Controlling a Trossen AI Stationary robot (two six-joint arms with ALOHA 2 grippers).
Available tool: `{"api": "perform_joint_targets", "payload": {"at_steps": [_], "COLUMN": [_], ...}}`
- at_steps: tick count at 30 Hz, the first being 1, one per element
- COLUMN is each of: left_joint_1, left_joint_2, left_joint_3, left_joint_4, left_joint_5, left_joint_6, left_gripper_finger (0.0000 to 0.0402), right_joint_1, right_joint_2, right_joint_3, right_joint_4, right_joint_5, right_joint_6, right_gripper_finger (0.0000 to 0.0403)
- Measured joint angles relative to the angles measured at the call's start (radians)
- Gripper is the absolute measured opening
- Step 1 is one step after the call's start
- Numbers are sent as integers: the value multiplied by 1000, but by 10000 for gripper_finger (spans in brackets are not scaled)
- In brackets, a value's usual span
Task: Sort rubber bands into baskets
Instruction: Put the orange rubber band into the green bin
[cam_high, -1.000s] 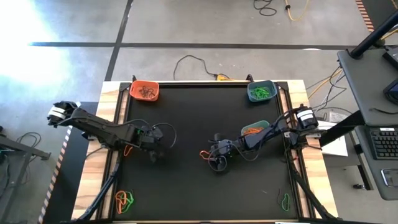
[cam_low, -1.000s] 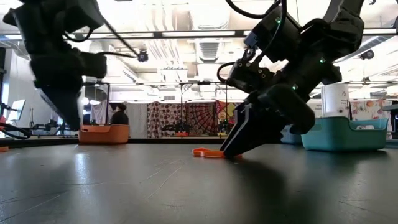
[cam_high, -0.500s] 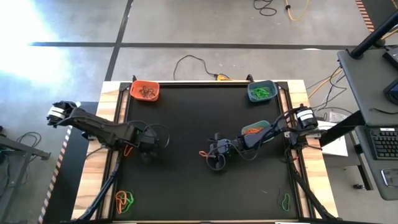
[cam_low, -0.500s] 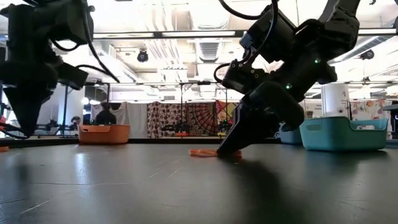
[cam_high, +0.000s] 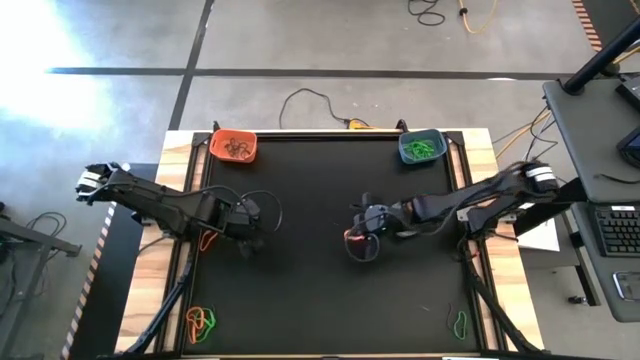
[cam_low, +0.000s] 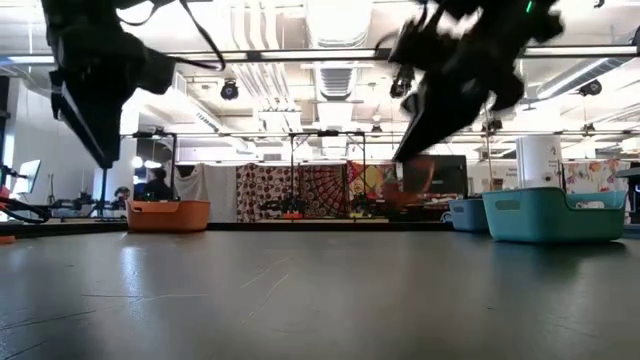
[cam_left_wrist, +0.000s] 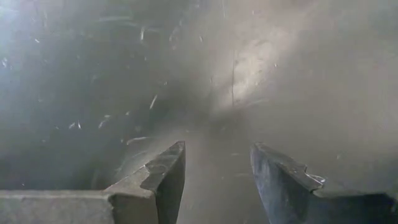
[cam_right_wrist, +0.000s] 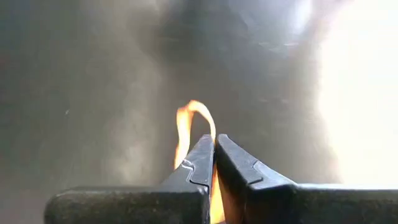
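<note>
The orange rubber band (cam_right_wrist: 196, 127) is light, soft and stretchy, so a pinch anywhere on its thin loop is enough, I think. In the high view the right gripper (cam_high: 362, 243) hangs over the middle of the worktop (cam_high: 300, 290), the left gripper (cam_high: 247, 240) waits further left, and baskets (cam_high: 232, 146) stand at the far edge. The low view shows both grippers lifted above the worktop. Only the right wrist view shows jaws closed on the band; the left wrist view shows jaws apart, empty.
</note>
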Motion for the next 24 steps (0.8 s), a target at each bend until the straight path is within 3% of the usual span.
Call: {"api": "perform_joint_targets", "payload": {"at_steps": [5,11,18,24], "left_joint_1": [0,0,0,0], "left_joint_2": [1,1,1,1], "left_joint_3": [3,-42,-67,-75], "left_joint_4": [0,23,136,120], "left_joint_5": [-20,-21,-10,-22], "left_joint_6": [0,-4,-7,-2], "left_gripper_finger": [166,166,166,166], "right_joint_1": [-5,-5,-4,-4], "right_joint_2": [-155,-292,-398,-447], "right_joint_3": [71,99,74,8], "right_joint_4": [-267,-525,-716,-862], "right_joint_5": [68,157,161,164], "right_joint_6": [4,128,394,481], "right_gripper_finger": [9,9,9,9]}}
